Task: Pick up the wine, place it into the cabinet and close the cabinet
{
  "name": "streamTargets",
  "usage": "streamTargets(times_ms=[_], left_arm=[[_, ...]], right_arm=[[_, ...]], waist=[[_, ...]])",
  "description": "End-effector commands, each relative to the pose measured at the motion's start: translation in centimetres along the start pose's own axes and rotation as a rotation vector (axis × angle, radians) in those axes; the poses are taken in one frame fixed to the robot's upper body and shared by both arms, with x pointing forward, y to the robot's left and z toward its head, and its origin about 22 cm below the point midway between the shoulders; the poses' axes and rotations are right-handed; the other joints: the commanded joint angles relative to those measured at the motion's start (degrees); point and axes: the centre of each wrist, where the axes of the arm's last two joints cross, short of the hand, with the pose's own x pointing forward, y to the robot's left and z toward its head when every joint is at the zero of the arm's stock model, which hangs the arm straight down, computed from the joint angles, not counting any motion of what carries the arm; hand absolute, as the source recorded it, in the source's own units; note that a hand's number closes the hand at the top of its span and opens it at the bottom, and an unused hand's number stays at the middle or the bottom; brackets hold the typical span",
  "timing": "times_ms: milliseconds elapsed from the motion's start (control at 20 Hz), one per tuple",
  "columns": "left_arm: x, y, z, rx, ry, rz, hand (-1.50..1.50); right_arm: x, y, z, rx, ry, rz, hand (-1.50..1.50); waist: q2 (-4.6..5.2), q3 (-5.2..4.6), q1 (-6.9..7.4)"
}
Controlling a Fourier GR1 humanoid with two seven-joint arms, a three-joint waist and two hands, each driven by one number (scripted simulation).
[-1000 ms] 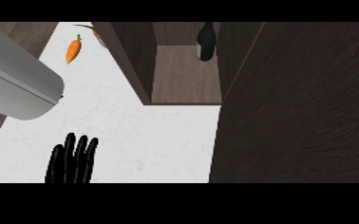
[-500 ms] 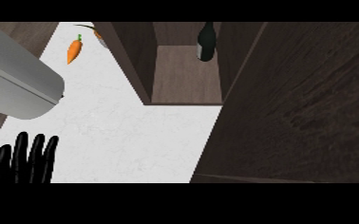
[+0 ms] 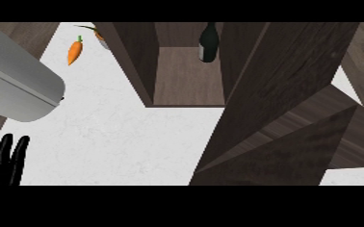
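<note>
Bottle of dark glass stands upright in my wooden cabinet, my black left hand straight-fingered over speckled white counter

Fixed object at left: broad grey cylinder, smooth matte shell, rounded end; faint seam line across casing; small dark spot at its edge near end; left hand: plain black, slim fingers with rounded tips, only partly in view at lower left edge; no markings, cables or screws discernible.
</note>
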Motion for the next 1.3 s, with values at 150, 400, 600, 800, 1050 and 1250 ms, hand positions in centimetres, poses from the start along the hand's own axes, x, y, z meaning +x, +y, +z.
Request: streamTargets(times_ms=[150, 400, 600, 800, 1050, 1250], left_arm=[[0.8, 2.8, 0.0, -0.029, 0.003, -0.005, -1.5], [1.6, 4.1, -2.0, -0.027, 0.005, -0.004, -1.5], [1.4, 4.3, -1.9, -0.042, 0.018, 0.056, -1.5], [1.3, 3.7, -3.0, -0.041, 0.03, 0.058, -1.5], [1.3, 3.7, -2.5, -0.057, 0.023, 0.091, -1.5], [1.7, 4.1, -3.9, -0.044, 0.036, 0.082, -1.5]], right_arm=[[2.0, 4.2, 0.2, 0.014, -0.101, 0.054, 1.5], [1.1, 5.3, -1.5, -0.023, -0.138, 0.113, 1.5], [1.8, 5.2, -2.7, -0.059, -0.151, 0.161, 1.5], [1.8, 4.9, -4.9, -0.102, -0.175, 0.193, 1.5], [3.4, 3.6, -6.8, -0.101, -0.149, 0.178, 1.5], [4.0, 4.0, -8.3, -0.101, -0.146, 0.148, 1.5]], waist=[[0.07, -0.03, 0.46], [0.03, -0.04, 0.22], [0.24, -0.09, 0.78], [0.61, -0.05, 0.62], [0.78, -0.09, 2.28], [0.7, -0.08, 1.83]])
